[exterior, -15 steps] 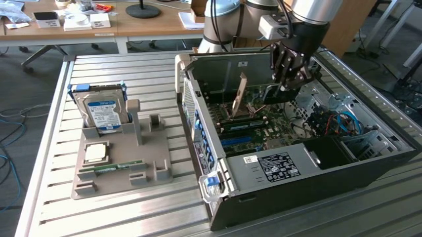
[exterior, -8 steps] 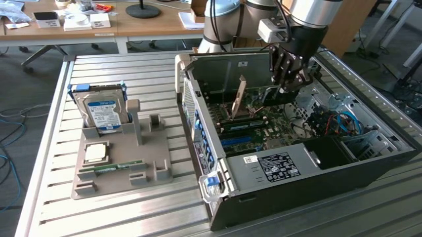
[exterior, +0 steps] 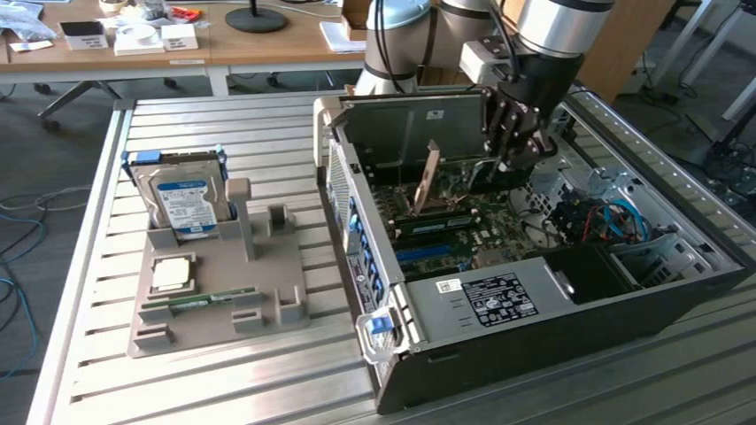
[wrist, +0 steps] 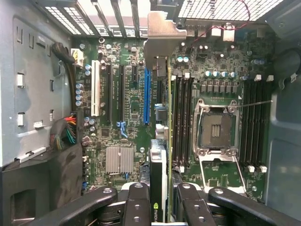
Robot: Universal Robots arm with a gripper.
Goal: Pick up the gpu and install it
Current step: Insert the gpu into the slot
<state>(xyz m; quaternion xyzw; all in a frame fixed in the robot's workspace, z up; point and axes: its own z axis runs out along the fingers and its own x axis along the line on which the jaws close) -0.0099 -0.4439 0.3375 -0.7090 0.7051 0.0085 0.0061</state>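
Over the motherboard (wrist: 127, 122), down inside the open computer case (exterior: 532, 354) that lies on the table (exterior: 236, 390), I am holding the gpu (wrist: 158, 160). My jaws are pinching the card by its two flat faces, a black finger (wrist: 136, 202) on one side and its partner on the other. From the wrist it shows edge-on, running away from me toward the slotted rear wall of the case, with its pale metal bracket (wrist: 160, 33) at the far end. The pick-up looks done, so I judge the step in hand to be the install: the card hangs upright between the long blue slot (wrist: 146, 94) and the bank of black memory slots (wrist: 181, 122), and the bare CPU socket (wrist: 215, 129) lies beyond those. I cannot tell whether its lower edge touches the board or sits just above it, nor which slot it is truly lined up with. As I read it, seating it calls for the edge connector to sit square along one expansion slot, for the bracket to meet its opening in the rear wall, and for a straight push down with no tilt, since a skewed card would bind. Well apart on the table, the grey parts holder (exterior: 219, 310) carries the hard drive (exterior: 183, 199).
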